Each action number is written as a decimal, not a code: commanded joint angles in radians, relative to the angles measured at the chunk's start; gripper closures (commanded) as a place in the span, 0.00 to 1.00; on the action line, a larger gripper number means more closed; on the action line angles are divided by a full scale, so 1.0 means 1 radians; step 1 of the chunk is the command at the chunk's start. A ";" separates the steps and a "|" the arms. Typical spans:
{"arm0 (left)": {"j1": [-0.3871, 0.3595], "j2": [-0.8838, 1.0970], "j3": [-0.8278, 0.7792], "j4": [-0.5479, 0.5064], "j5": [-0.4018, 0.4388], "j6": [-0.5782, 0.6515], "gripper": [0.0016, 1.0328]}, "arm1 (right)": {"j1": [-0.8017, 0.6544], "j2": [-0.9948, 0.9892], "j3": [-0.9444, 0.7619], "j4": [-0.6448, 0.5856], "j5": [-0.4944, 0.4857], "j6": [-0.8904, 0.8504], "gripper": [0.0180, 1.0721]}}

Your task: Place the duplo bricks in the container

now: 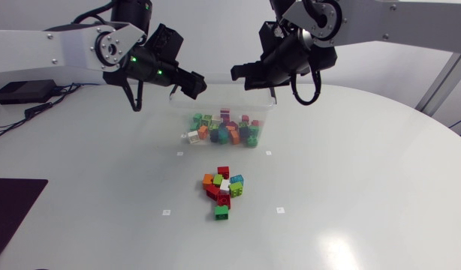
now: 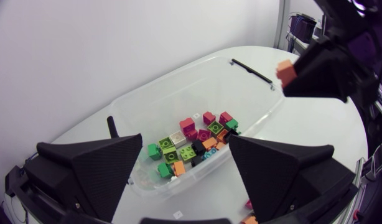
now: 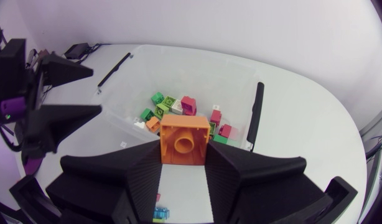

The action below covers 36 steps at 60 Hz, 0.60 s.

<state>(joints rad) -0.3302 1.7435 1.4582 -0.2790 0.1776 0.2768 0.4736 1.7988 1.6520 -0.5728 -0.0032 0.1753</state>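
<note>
The right gripper (image 3: 183, 157) is pinching an orange brick (image 3: 183, 138) from two sides and hangs high by the near side of the clear container (image 1: 266, 120), which stands toward the table's (image 1: 366, 187) far edge. The left gripper (image 2: 185, 158) hangs high by the container's near left corner with its fingers spread and nothing between them. A good many bricks (image 1: 224, 132) already lie along the container's near side. A small pile of bricks (image 1: 223, 192) is left on the table's middle, between the container and the near edge.

The step in hand looks like the drop: the orange brick has been carried up and only needs letting go. From the right wrist view it seems to sit by the container's near side, though I cannot tell how close it is to the rim. The next move calls for making sure it is well inside the walls, then spreading the fingers. After that one arm must go down to the pile for another brick, with about nine left to move
</note>
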 commanded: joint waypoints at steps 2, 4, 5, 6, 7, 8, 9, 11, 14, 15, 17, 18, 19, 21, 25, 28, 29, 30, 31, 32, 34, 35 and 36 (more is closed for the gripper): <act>-0.007 -0.078 -0.087 -0.037 0.000 0.075 0.04 | -0.015 0.065 0.060 0.013 -0.006 0.015 0.79; -0.012 -0.091 -0.113 -0.038 0.000 0.091 0.05 | -0.018 0.079 0.072 0.013 -0.007 0.015 0.79; -0.012 -0.099 -0.128 -0.038 0.000 0.102 0.05 | -0.020 0.088 0.081 0.014 -0.009 0.018 0.79; -0.012 -0.102 -0.136 -0.040 0.000 0.107 0.04 | -0.021 0.091 0.086 0.014 -0.011 0.018 0.79; -0.012 -0.107 -0.150 -0.040 0.000 0.116 0.04 | -0.023 0.100 0.092 0.014 -0.012 0.021 0.79; -0.012 -0.114 -0.167 -0.040 0.000 0.125 0.04 | -0.024 0.108 0.101 0.016 -0.015 0.023 0.79; -0.012 -0.116 -0.174 -0.042 0.000 0.130 0.05 | -0.024 0.112 0.104 0.016 -0.015 0.023 0.79; -0.015 -0.127 -0.202 -0.045 0.005 0.151 0.05 | -0.024 0.126 0.115 0.017 -0.018 0.023 0.79; -0.017 -0.137 -0.234 -0.043 0.014 0.174 0.05 | -0.024 0.139 0.126 0.025 -0.018 0.024 0.79; -0.018 -0.142 -0.251 -0.043 0.019 0.185 0.05 | -0.024 0.143 0.131 0.025 -0.018 0.024 0.79; -0.021 -0.151 -0.280 -0.043 0.025 0.208 0.05 | -0.023 0.154 0.141 0.027 -0.018 0.024 0.79; -0.023 -0.154 -0.291 -0.043 0.031 0.219 0.05 | -0.023 0.157 0.146 0.027 -0.018 0.024 0.79; -0.024 -0.159 -0.300 -0.043 0.036 0.229 0.05 | -0.023 0.162 0.150 0.028 -0.017 0.024 0.79; -0.027 -0.167 -0.322 -0.043 0.048 0.256 0.05 | -0.023 0.171 0.160 0.036 -0.014 0.023 0.79; -0.030 -0.174 -0.358 -0.038 0.059 0.308 0.05 | -0.026 0.200 0.184 0.037 -0.014 0.021 0.79; -0.033 -0.170 -0.378 -0.037 0.079 0.352 0.05 | -0.030 0.223 0.207 0.037 -0.012 0.020 0.79; -0.033 -0.168 -0.383 -0.037 0.083 0.363 0.05 | -0.030 0.228 0.212 0.037 -0.012 0.020 0.79; -0.033 -0.164 -0.386 -0.037 0.086 0.374 0.05 | -0.030 0.234 0.218 0.037 -0.012 0.020 0.79; -0.033 -0.160 -0.386 -0.037 0.088 0.380 0.05 | -0.030 0.238 0.223 0.037 -0.012 0.020 0.79; -0.033 -0.154 -0.392 -0.037 0.099 0.401 0.05 | -0.030 0.244 0.229 0.037 -0.012 0.020 0.79; -0.033 -0.145 -0.397 -0.037 0.112 0.429 0.05 | -0.032 0.257 0.242 0.037 -0.009 0.018 0.78; -0.035 -0.142 -0.398 -0.037 0.114 0.438 0.05 | -0.032 0.263 0.249 0.037 -0.009 0.018 0.76; -0.036 -0.133 -0.400 -0.037 0.115 0.455 0.05 | -0.030 0.266 0.255 0.036 -0.006 0.016 0.73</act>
<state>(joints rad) -0.3588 1.5963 1.0863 -0.3164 0.2737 0.6418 0.4492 2.0220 1.8648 -0.5449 -0.0177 0.1822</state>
